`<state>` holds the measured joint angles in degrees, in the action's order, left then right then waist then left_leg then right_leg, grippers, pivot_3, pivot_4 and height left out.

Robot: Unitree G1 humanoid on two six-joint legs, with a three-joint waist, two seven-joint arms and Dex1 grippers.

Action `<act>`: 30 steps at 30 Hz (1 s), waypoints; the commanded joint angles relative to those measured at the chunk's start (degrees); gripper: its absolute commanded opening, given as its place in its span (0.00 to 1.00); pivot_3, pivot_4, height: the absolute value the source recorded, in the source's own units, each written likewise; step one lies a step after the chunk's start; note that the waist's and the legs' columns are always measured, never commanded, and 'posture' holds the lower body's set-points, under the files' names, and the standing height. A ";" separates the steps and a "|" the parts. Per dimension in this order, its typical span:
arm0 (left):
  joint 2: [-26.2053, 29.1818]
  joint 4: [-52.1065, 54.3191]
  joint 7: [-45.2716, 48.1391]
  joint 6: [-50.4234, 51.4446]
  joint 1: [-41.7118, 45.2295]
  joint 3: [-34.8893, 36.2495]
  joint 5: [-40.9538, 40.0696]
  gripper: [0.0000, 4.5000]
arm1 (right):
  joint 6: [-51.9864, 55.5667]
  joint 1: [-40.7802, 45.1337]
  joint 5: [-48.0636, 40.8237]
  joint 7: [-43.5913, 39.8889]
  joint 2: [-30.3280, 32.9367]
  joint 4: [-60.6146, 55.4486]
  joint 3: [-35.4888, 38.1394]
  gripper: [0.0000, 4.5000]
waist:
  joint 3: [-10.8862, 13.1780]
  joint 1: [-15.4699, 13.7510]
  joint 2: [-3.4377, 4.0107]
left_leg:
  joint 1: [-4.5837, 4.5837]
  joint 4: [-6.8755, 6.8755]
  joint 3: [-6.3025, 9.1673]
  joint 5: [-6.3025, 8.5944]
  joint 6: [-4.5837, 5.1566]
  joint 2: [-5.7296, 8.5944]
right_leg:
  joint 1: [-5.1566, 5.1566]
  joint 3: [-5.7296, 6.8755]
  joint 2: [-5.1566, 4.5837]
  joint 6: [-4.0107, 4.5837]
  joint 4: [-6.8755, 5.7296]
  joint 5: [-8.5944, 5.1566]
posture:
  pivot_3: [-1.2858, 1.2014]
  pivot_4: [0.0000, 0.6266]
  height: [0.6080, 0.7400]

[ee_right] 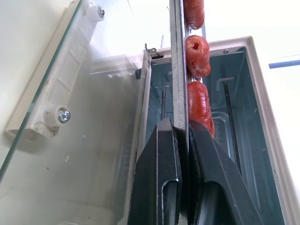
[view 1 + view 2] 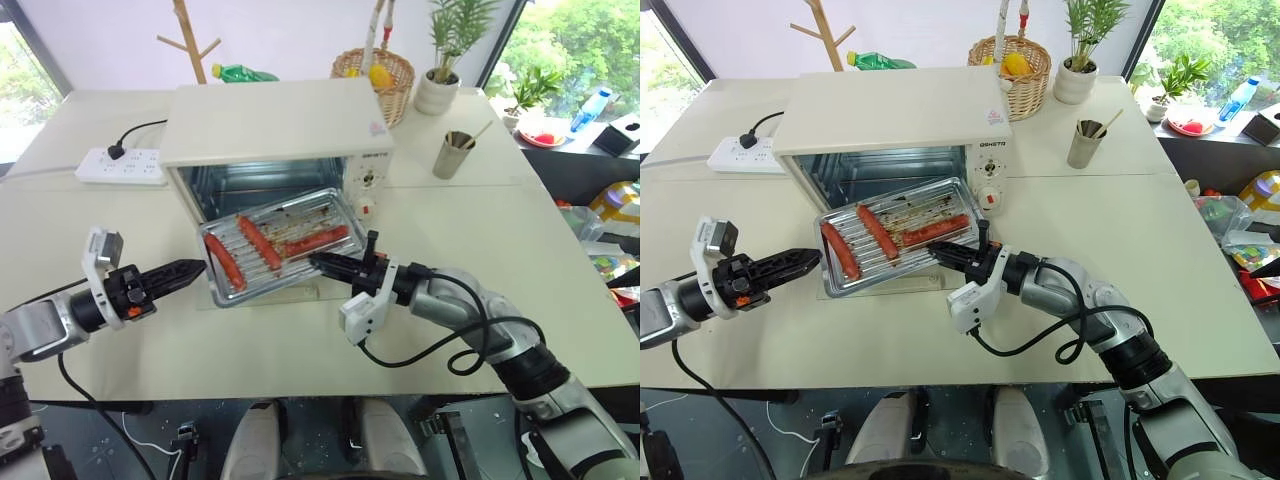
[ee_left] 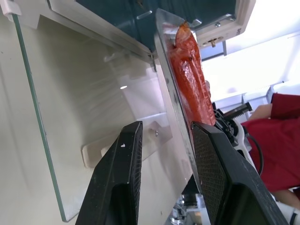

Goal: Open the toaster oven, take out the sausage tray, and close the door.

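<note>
The right gripper (image 2: 322,262) is clamping its two black fingers onto the near right edge of the sausage tray (image 2: 285,244), the metal rim pinched tight between the pads in the right wrist view. The tray is sitting tilted, fully out of the toaster oven (image 2: 275,140), above the lowered door (image 3: 70,108), whose glass is lying flat on the table (image 2: 500,260) toward the near side. Three red-orange sausages (image 2: 259,242) are lying across the ribbed metal.

The left gripper (image 2: 192,269) is hanging level just left of the tray's near left corner, its fingers (image 3: 117,183) standing partly apart with the tray's edge running between them, though contact cannot be told.

A power strip (image 2: 120,164) is lying far left, and a wicker basket (image 2: 385,75) is standing behind the oven, with a metal cup (image 2: 452,154) to the right.
</note>
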<state>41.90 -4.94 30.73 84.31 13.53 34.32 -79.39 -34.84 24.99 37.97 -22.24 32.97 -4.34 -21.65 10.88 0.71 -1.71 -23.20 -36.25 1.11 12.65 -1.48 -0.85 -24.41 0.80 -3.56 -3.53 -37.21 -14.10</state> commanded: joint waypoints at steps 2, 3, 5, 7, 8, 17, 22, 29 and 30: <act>-1.28 -0.02 -0.55 -0.73 2.62 -2.33 -0.47 0.38 | -1.09 1.31 -0.35 1.22 -0.14 -2.11 1.56 0.00 | 0.00 0.01 0.00 | 0.00 0.00 -0.01 0.00 0.00 0.01 | 0.01 0.00 -0.01 -0.06 0.00 0.04 | 0.52 0.24 1.00; -1.62 -0.01 -0.72 -0.80 3.13 -2.96 -0.34 0.38 | -1.24 1.36 -0.26 1.22 -0.19 -2.10 1.50 0.00 | 0.00 0.01 0.00 | 0.00 -0.01 -0.02 0.00 0.00 0.02 | 0.01 0.00 -0.01 -0.08 0.00 0.05 | 0.52 0.24 1.00; -2.40 0.01 -1.08 -0.64 4.27 -4.07 -0.55 0.38 | -1.44 1.44 0.00 1.22 -0.29 -2.14 1.35 0.00 | 0.00 0.04 0.00 | 0.00 0.00 -0.02 0.00 0.00 0.03 | 0.01 0.00 0.01 -0.09 0.00 0.05 | 0.52 0.24 1.00; -2.57 0.01 -0.98 -0.31 5.03 -5.08 -0.64 0.38 | -1.35 1.70 0.19 1.23 -0.53 -2.12 1.26 0.00 | 0.00 0.12 0.00 | 0.01 0.00 -0.02 0.00 0.00 0.04 | 0.01 0.00 0.02 -0.09 0.00 0.05 | 0.52 0.24 1.00; -2.52 -0.23 -0.89 -0.25 5.32 -5.37 -0.53 0.38 | -1.28 1.86 0.25 1.26 -0.66 -2.10 1.26 0.00 | 0.00 0.14 0.00 | 0.01 0.00 -0.02 0.00 0.00 0.04 | 0.01 0.00 0.04 -0.09 0.00 0.05 | 0.52 0.24 1.00; -5.08 -3.93 -2.90 -1.79 10.10 -7.95 2.29 0.38 | -1.25 2.50 0.98 1.60 -1.50 -1.98 1.15 0.00 | 0.00 0.01 0.00 | 0.00 -0.01 -0.04 0.00 0.00 0.07 | 0.01 0.00 0.02 -0.10 0.00 0.06 | 0.52 0.24 1.00; -6.93 -4.87 -3.35 -1.63 11.49 -7.45 1.32 0.38 | -1.35 3.05 1.30 1.63 -1.52 -1.51 1.16 0.00 | 0.00 0.11 -0.01 | 0.00 -0.01 -0.04 -0.01 -0.01 0.09 | 0.01 0.00 0.02 -0.11 0.00 0.06 | 0.52 0.24 1.00; -8.45 -4.07 -5.16 -0.78 10.46 -6.25 -0.89 0.38 | -1.63 3.39 1.24 1.70 -1.22 -1.16 1.19 0.00 | 0.00 0.11 -0.01 | 0.01 0.00 -0.04 -0.01 -0.01 0.07 | 0.01 0.00 0.03 -0.11 0.00 0.06 | 0.52 0.24 1.00; -8.33 -4.06 -5.42 -0.76 10.22 -6.03 -1.12 0.42 | -1.69 3.39 1.18 1.67 -1.13 -1.16 1.22 0.00 | 0.00 0.11 -0.01 | 0.01 0.00 -0.04 -0.01 -0.01 0.08 | 0.01 -0.01 0.03 -0.11 0.00 0.06 | 0.52 0.24 1.00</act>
<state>33.48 -10.16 25.62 83.42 24.11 26.38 -78.45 -35.58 26.85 39.90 -21.88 32.22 -3.70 -21.64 10.87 0.82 -1.72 -23.19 -36.25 1.08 12.65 -1.49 -0.78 -24.40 0.80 -3.54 -3.64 -37.21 -14.03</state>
